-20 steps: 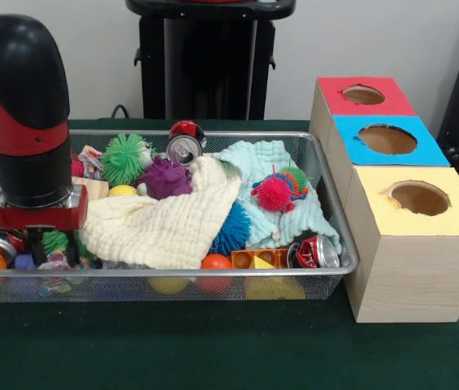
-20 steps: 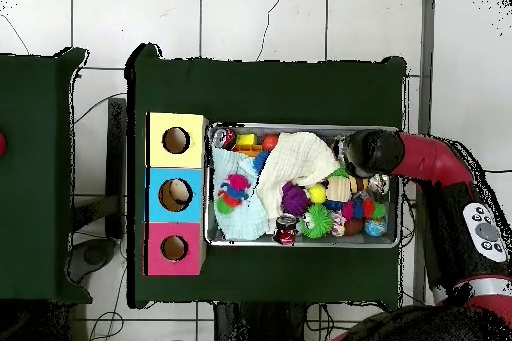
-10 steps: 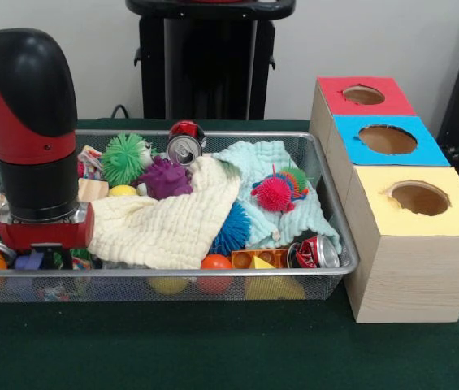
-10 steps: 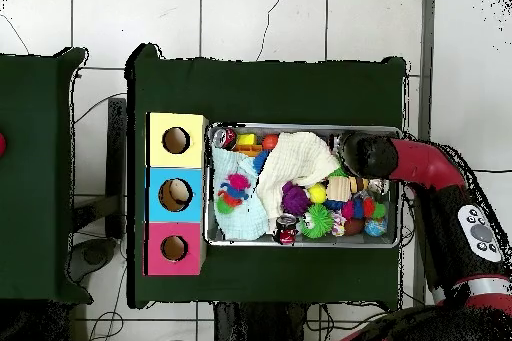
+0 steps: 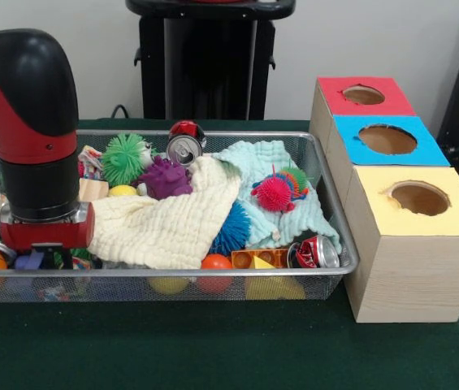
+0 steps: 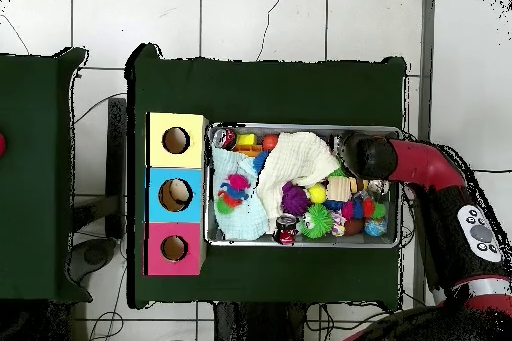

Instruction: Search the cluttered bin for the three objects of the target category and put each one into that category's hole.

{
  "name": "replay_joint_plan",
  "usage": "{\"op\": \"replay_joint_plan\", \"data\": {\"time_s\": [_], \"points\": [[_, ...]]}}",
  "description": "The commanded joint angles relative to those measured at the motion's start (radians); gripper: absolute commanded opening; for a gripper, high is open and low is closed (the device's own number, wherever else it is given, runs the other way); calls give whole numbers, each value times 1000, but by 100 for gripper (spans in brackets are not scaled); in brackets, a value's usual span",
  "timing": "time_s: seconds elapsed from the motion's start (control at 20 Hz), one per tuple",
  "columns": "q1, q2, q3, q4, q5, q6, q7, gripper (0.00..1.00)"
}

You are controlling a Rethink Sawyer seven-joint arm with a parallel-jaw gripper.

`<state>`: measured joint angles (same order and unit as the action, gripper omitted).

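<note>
Cans appear to be one candidate category; which category is the target cannot be told. In the front view, one can (image 5: 184,148) lies at the upper centre of the bin (image 5: 333,236), mouth forward, and a crushed can (image 5: 317,252) lies at lower right beside the yellow box (image 5: 416,244). Judged light, thin-walled, slippery and easily dented, a can is best gripped across its body. The gripper (image 5: 44,253) sits low at lower left among the clutter; its opening and contents cannot be told. No label or writing is readable. In the overhead view, the arm (image 6: 400,162) covers the bin's upper right corner; the three boxes (image 6: 176,194) stand at left.
</note>
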<state>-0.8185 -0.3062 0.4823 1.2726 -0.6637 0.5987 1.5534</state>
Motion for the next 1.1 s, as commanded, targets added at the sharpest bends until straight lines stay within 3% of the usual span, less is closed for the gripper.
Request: {"op": "replay_joint_plan", "data": {"time_s": [0.05, 0.2, 0.7, 1.1], "points": [[23, 62, 80, 78, -45, 30, -245, 0], [13, 9, 88, 112, -12, 102, -268, 0], [3, -285, 98, 331, 77, 285, -257, 0], [23, -347, 114, 348, 100, 330, -199, 0]]}}
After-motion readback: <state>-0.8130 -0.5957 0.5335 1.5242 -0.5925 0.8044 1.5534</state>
